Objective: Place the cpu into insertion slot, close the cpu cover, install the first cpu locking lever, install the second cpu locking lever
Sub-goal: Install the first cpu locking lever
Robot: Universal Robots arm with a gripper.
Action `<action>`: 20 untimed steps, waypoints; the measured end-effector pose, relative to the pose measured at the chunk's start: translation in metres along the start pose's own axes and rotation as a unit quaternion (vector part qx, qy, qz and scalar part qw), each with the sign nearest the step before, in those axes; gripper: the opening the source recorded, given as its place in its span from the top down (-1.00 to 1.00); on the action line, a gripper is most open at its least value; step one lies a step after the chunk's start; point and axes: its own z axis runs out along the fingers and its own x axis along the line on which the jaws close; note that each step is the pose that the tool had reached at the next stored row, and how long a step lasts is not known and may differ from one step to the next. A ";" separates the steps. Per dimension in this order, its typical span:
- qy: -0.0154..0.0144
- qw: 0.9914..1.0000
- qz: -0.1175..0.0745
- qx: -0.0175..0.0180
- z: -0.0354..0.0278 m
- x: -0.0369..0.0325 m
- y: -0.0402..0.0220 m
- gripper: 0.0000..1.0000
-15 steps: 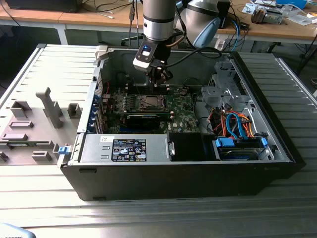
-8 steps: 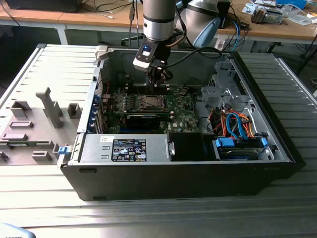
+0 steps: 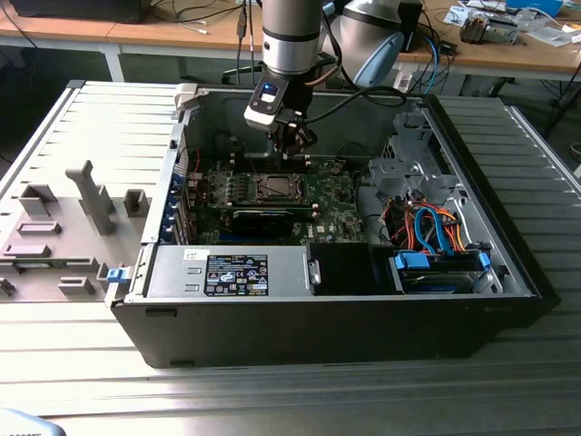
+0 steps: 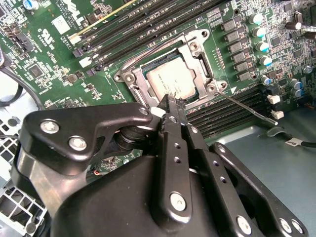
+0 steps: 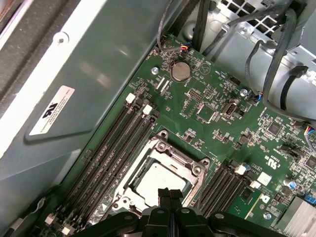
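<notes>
— Gripper (image 4: 170, 104) jaws, how are they standing?
— They are pressing together, holding nothing, hovering just over the cpu (image 4: 170, 81).
— And the cpu?
— It is lying under the lowered cpu cover (image 4: 201, 59), on the motherboard (image 4: 59, 64).

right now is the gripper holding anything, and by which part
Nothing held: the gripper is shut and empty, tips by the cpu cover, over the seated cpu.

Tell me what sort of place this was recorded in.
Probably a robotics lab or workshop bench. An open PC case lies on a slatted metal table, a robot arm reaches into it, and wooden desks strewn with cables stand behind.
</notes>
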 end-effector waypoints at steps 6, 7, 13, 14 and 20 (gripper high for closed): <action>0.000 1.000 -0.002 0.000 0.0000 0.0000 0.0000 0.79; 0.000 1.000 -0.002 0.000 0.0000 0.0000 0.0000 0.79; 0.000 1.000 -0.003 0.000 0.0000 0.0000 0.0000 0.79; 0.000 1.000 -0.004 0.000 0.0000 0.0000 0.0000 0.79; 0.000 1.000 -0.005 0.000 0.0000 0.0000 0.0000 0.79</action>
